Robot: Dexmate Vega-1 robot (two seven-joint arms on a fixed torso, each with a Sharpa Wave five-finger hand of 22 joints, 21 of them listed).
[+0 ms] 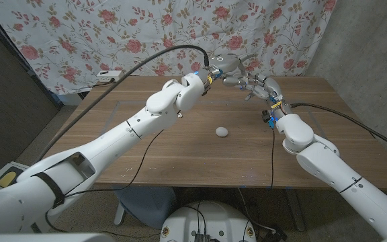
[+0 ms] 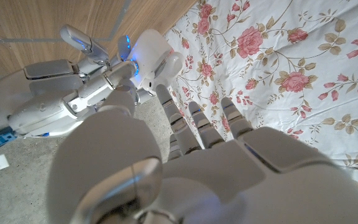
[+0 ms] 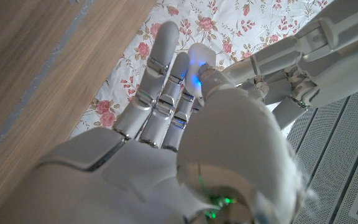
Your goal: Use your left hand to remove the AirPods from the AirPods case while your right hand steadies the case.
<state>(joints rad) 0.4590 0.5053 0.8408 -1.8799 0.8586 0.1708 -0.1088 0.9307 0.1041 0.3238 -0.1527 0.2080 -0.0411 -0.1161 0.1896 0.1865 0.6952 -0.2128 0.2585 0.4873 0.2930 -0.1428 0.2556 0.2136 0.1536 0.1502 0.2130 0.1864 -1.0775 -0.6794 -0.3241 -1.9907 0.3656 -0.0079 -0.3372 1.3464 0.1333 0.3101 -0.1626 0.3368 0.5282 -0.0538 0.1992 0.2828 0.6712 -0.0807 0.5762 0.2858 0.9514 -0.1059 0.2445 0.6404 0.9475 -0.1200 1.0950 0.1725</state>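
**A:** Where are the hands and the case?

**B:** Both hands are raised above the far edge of the table (image 1: 180, 144), meeting in the air in front of a flowered cloth (image 1: 146, 33). The right hand (image 1: 264, 87) grips the small white case (image 2: 149, 57), its lid open. The left hand (image 1: 230, 65) reaches in from the other side, its fingers (image 2: 194, 121) stretched toward the case; I cannot tell whether they pinch an earbud.

**A:** Is anything lying on the table?

**B:** A small white rounded object (image 1: 222, 132) lies near the middle of the table. It is too small to identify.

**A:** How should this step go?

**B:** In my judgement, the right hand should keep the case steady with its opening toward the left hand. The left fingertips should pinch one earbud stem and pull straight out, slowly, so nothing drops.
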